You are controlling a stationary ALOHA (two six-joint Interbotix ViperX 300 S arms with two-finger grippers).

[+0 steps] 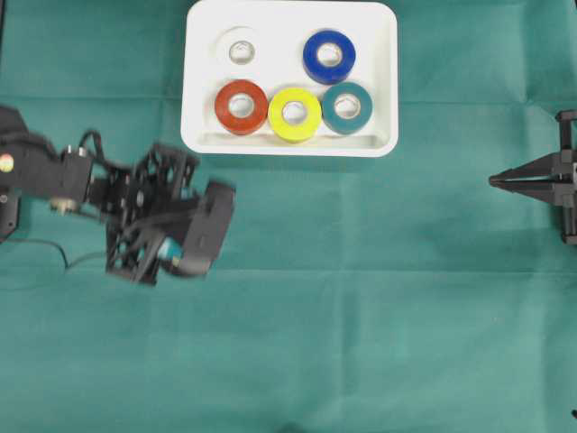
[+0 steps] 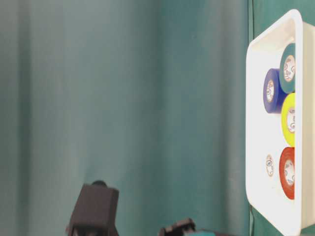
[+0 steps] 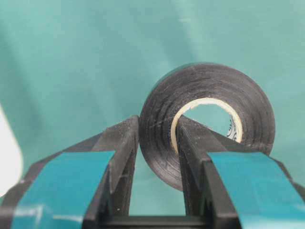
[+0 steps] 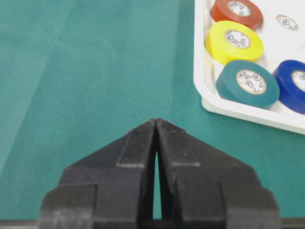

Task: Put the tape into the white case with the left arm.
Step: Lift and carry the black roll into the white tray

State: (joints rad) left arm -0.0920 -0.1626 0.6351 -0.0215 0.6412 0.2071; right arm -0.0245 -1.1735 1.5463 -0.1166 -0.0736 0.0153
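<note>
A black tape roll (image 3: 209,90) with a cream core is clamped by its wall in my left gripper (image 3: 157,121): one teal-marked finger lies outside the roll, the other inside the core. From overhead, this gripper (image 1: 194,233) and the tape (image 1: 213,224) hover over the green cloth, below and left of the white case (image 1: 193,99). The case (image 4: 238,112) holds white (image 1: 239,50), blue (image 1: 329,56), red (image 1: 241,106), yellow (image 1: 295,114) and teal (image 1: 347,107) rolls. My right gripper (image 4: 156,120) is shut and empty, parked at the right edge (image 1: 493,181).
Green cloth (image 1: 361,316) covers the table, with light creases. In the table-level view the white case (image 2: 252,128) stands at the right with the coloured rolls in it. The left arm's cable (image 1: 36,244) trails along the left edge.
</note>
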